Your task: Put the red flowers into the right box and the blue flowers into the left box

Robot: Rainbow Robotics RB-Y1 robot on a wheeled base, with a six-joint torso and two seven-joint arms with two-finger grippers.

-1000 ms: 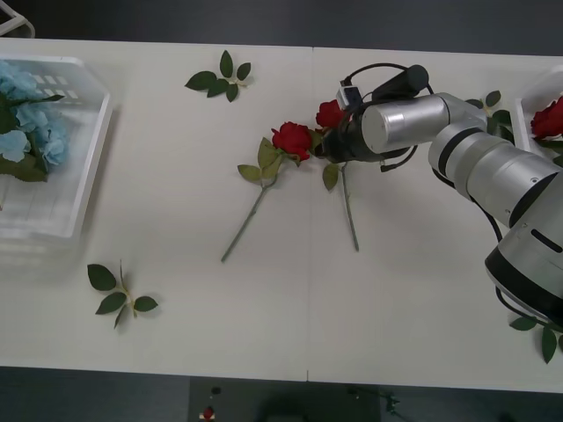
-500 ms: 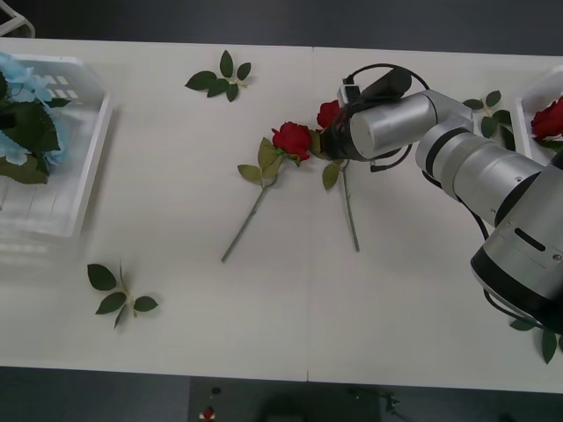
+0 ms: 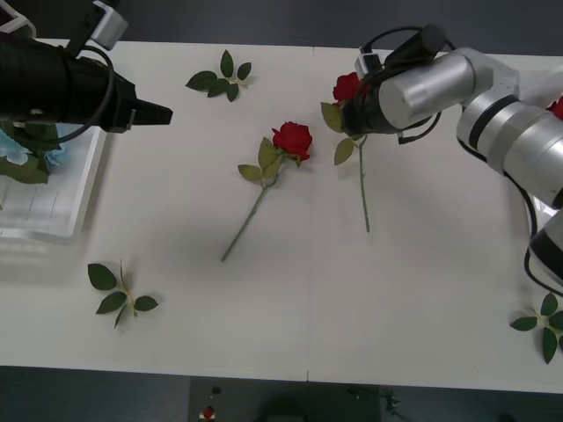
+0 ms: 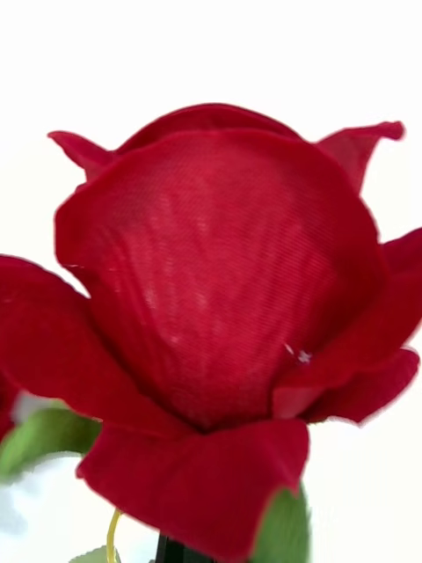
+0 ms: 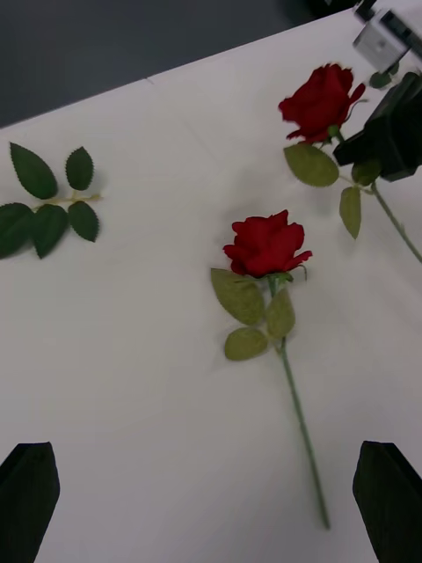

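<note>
risk: stem slip during carry to the right box (image 3: 538,98).
right gripper (image 3: 350,120) is clamped on a red rose (image 3: 347,87) just under the bloom, above the table (image 3: 290,308); the trailing stem may snag. left gripper (image 3: 163,113) is spread, empty, beside the left box (image 3: 53,230).

No readable text or labels.

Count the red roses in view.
3. The mid-table rose lies flat; the held rose is in the right gripper, far side; a red sliver shows at the right edge. More may hide behind the right arm.
</note>
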